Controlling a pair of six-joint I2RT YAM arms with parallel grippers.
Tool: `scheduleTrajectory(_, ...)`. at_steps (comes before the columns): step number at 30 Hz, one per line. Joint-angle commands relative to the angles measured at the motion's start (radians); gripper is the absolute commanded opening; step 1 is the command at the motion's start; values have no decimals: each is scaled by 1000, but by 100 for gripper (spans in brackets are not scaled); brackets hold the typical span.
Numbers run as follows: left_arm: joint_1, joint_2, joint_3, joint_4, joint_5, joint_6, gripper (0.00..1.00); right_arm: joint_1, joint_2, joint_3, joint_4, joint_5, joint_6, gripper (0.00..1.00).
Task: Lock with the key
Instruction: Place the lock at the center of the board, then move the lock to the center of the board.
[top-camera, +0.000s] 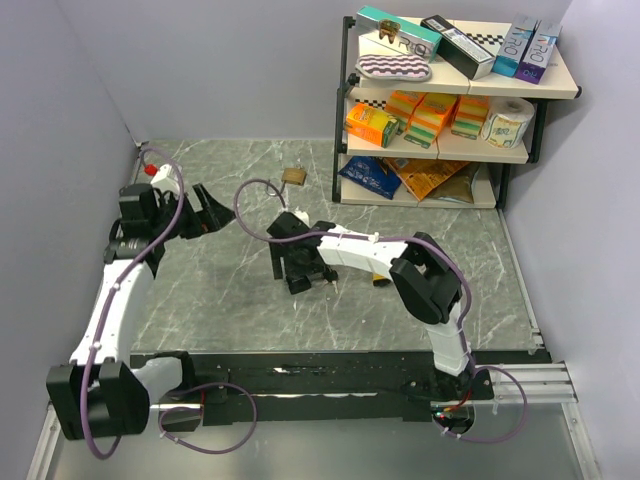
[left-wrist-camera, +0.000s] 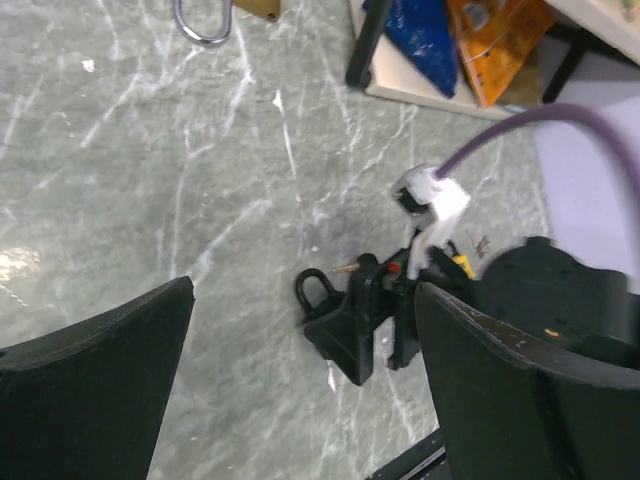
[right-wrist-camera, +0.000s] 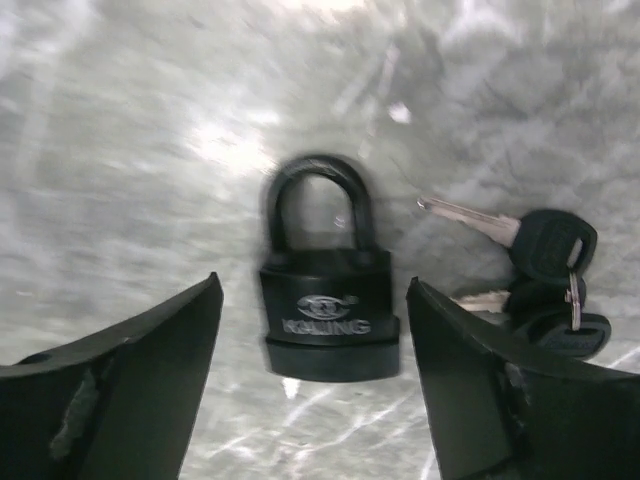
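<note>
A black padlock (right-wrist-camera: 328, 310) with its shackle closed lies flat on the marble table, directly between the open fingers of my right gripper (right-wrist-camera: 313, 290). A bunch of black-headed keys (right-wrist-camera: 548, 262) lies just right of it, beside the right finger (right-wrist-camera: 500, 400). In the top view my right gripper (top-camera: 300, 272) hangs low over the padlock at the table's middle. My left gripper (top-camera: 205, 218) is open and empty, raised at the left. It looks toward the right gripper (left-wrist-camera: 365, 320) and the padlock's shackle (left-wrist-camera: 315, 293).
A brass padlock (top-camera: 293, 176) lies at the back near a shelf unit (top-camera: 345, 100) holding boxes, sponges and bags; it also shows in the left wrist view (left-wrist-camera: 255, 8). Grey walls close in the table at the left and right.
</note>
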Motion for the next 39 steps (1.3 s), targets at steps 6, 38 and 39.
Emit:
scheduleTrajectory(6, 4, 139, 191, -107, -5, 195, 96, 0, -124, 92, 78, -49, -110, 99)
scheduleTrajectory(38, -343, 1300, 1228, -249, -327, 602, 62, -307, -718, -345, 97, -493, -722, 99)
scheduleTrajectory(39, -346, 1308, 1230, -242, -344, 608, 58, -305, -716, -343, 97, -491, -722, 99)
